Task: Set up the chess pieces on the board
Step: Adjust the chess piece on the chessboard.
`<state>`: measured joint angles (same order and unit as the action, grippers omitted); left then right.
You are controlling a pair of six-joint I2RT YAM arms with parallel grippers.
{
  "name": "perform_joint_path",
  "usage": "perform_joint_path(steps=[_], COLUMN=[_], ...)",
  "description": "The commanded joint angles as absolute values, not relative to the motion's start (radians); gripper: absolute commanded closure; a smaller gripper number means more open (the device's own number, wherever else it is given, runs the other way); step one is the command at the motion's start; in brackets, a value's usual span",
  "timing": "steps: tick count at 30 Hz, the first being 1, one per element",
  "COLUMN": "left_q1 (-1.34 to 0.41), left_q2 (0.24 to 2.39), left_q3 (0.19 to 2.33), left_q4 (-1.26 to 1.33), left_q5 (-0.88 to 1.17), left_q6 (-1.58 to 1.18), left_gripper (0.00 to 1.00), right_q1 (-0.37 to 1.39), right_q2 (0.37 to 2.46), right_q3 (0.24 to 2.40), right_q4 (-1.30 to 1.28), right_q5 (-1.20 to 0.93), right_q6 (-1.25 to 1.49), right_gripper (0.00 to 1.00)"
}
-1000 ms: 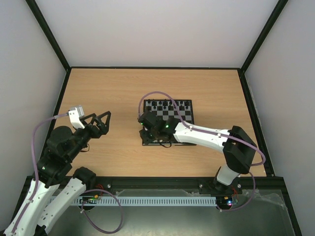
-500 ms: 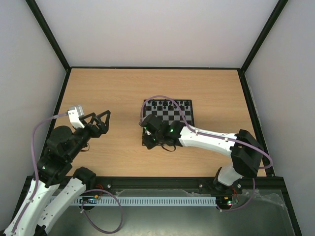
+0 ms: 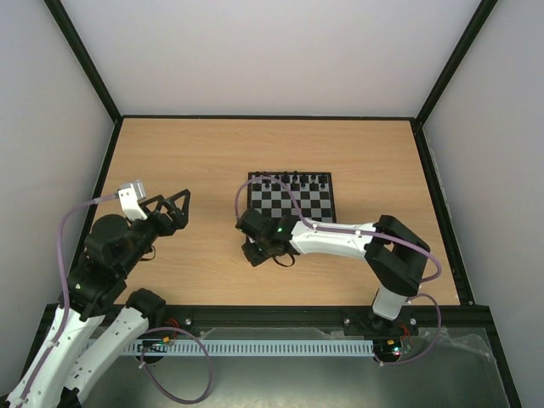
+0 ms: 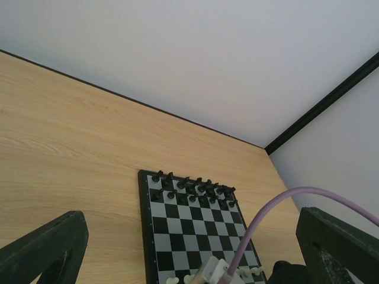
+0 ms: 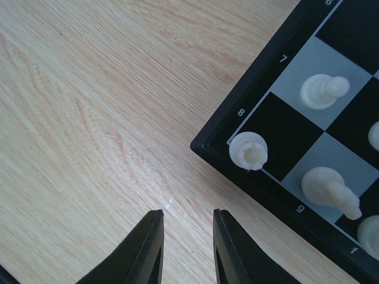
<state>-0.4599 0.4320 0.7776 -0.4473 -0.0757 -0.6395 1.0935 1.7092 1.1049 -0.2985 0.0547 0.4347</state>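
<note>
Hovering my right pincer (image 5: 186, 220) over the table (image 5: 89, 118), slightly parted and empty. The board (image 5: 266, 192) sits just ahead-right of it, white chess pieces (image 5: 249, 151) already standing at that corner; remainder unclear.

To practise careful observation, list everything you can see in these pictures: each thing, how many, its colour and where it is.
table: one, light wood, under everything
board: one, black and grey checks, middle of the table
black pieces: two rows, black, board's far edge
white pieces: at least five seen, white, board's near rows, one on the corner square
cables: two, purple, one along each arm
left gripper: one, black, wide open, left of the board
right gripper: one, black, jaws slightly apart and empty, over bare table by the board's near left corner
</note>
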Motion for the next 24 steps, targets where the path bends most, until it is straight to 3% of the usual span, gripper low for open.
perform_joint_path(steps=[1, 24], left_q1=[-0.463, -0.463], left_q2=[0.436, 0.449], left_q3=[0.779, 0.769], left_q4=[-0.454, -0.44], left_q5=[-0.086, -0.091], left_q6=[-0.646, -0.638], left_gripper=[0.01, 0.0], right_q1=[1.1, 1.096], right_q2=[1.739, 1.877], right_q3=[1.139, 1.245], right_q4=[-0.307, -0.327], right_q5=[0.078, 0.162], right_q6=[0.451, 0.431], right_gripper=[0.74, 0.74])
